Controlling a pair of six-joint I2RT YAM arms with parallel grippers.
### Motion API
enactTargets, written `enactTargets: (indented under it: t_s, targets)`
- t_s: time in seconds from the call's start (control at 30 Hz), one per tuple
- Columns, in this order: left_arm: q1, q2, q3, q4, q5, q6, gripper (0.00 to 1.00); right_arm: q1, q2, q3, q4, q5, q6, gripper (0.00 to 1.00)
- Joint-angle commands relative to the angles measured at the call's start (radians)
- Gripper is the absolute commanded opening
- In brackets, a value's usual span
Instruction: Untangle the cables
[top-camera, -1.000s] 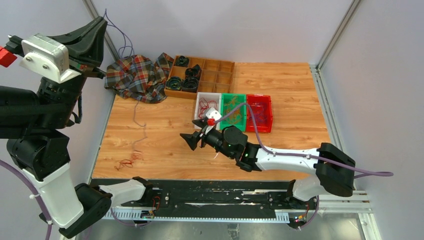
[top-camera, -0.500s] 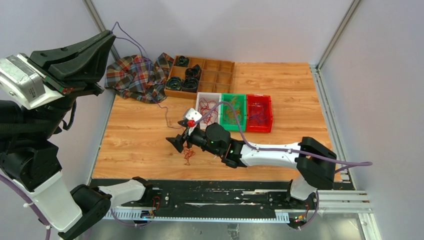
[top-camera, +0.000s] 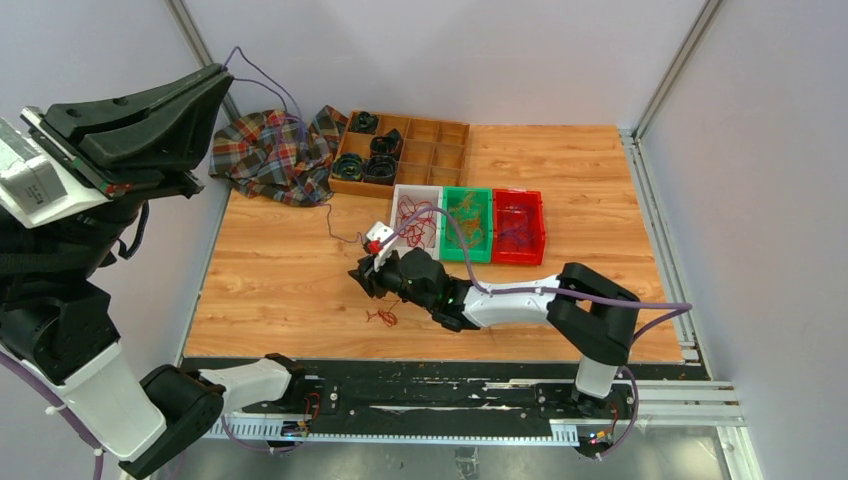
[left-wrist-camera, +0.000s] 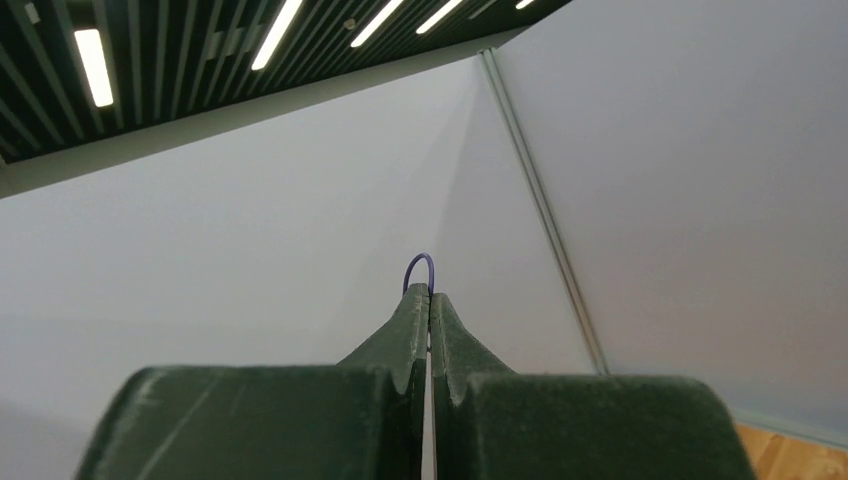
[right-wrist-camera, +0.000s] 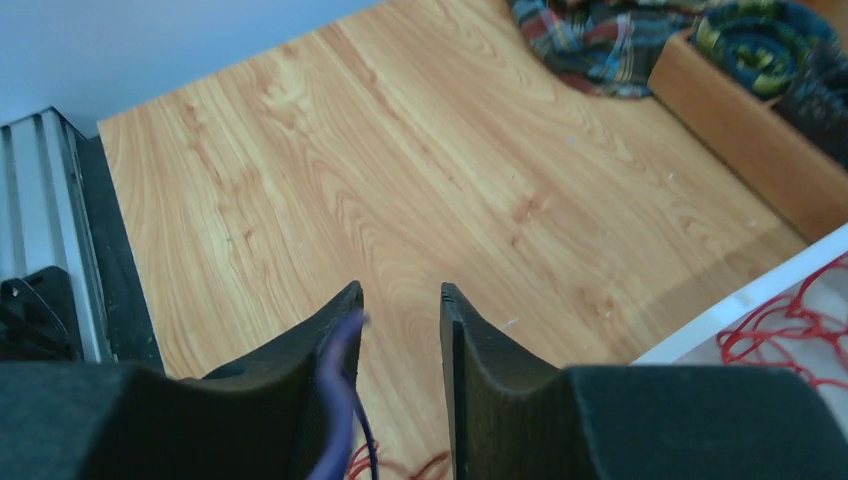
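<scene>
Beyond the right fingers, plaid cloth, wooden tray, three bins

Pale grey walls (framed by aluminium posts) enclose a wooden tabletop under strip lights.

Divider tray at back of table. Cloth just left of it, three bins just in front, right gripper further front, cable tangle nearest.
</scene>
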Motion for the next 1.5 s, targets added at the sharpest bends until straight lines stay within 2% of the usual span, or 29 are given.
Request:
enactTargets:
  t_s: [0.0, 0.17, 0.33, 0.37, 0.43, 0.5, 0.6, 0.83, 1.03, 1.13, 1.23, 1.37, 1.47]
  targets:
    - [0.005, 0.005, 0.035, 0.071, -0.031, -0.016, 0.00, -0.009, 0.052, -0.034, 0.074, 0.029, 0.038, 0.34]
    - [0.005, 0.003, 0.061, 0.123, -0.068, 0.010, 0.00, -0.009, 0.107, -0.058, 0.090, 0.041, 0.047, 0.38]
    - [0.004, 0.004, 0.080, 0.224, -0.151, 0.054, 0.00, -0.010, 0.120, -0.129, 0.129, 0.089, 0.069, 0.36]
    - [0.005, 0.005, 0.081, 0.235, -0.161, 0.062, 0.00, -0.010, 0.108, -0.146, 0.138, 0.095, 0.070, 0.37]
    - [0.005, 0.007, 0.082, 0.223, -0.157, 0.069, 0.00, -0.012, 0.077, -0.161, 0.136, 0.108, 0.067, 0.48]
    - [0.005, 0.004, 0.065, 0.185, -0.133, 0.062, 0.00, -0.012, 0.026, -0.163, 0.106, 0.124, 0.056, 0.56]
    - [0.005, -0.030, -0.039, 0.142, -0.078, 0.050, 0.00, -0.012, -0.079, -0.185, 0.078, 0.139, 0.044, 0.65]
    - [0.005, -0.103, -0.279, 0.083, 0.075, 0.010, 0.00, -0.018, -0.401, -0.223, -0.044, 0.163, -0.012, 0.72]
    - [0.005, -0.096, -0.421, 0.103, 0.170, -0.089, 0.00, -0.045, -0.613, -0.257, -0.104, 0.170, -0.032, 0.71]
    - [0.004, -0.064, -0.466, 0.156, 0.191, -0.145, 0.00, -0.059, -0.672, -0.249, -0.175, 0.253, -0.050, 0.71]
    - [-0.016, 0.006, -0.442, 0.171, 0.188, -0.160, 0.00, -0.084, -0.707, -0.233, -0.280, 0.387, -0.048, 0.70]
    - [-0.091, 0.114, -0.361, 0.146, 0.146, -0.109, 0.00, -0.100, -0.781, -0.281, -0.301, 0.513, -0.043, 0.67]
    - [-0.133, 0.181, -0.311, 0.158, 0.124, -0.076, 0.00, -0.103, -0.823, -0.307, -0.341, 0.664, -0.030, 0.65]
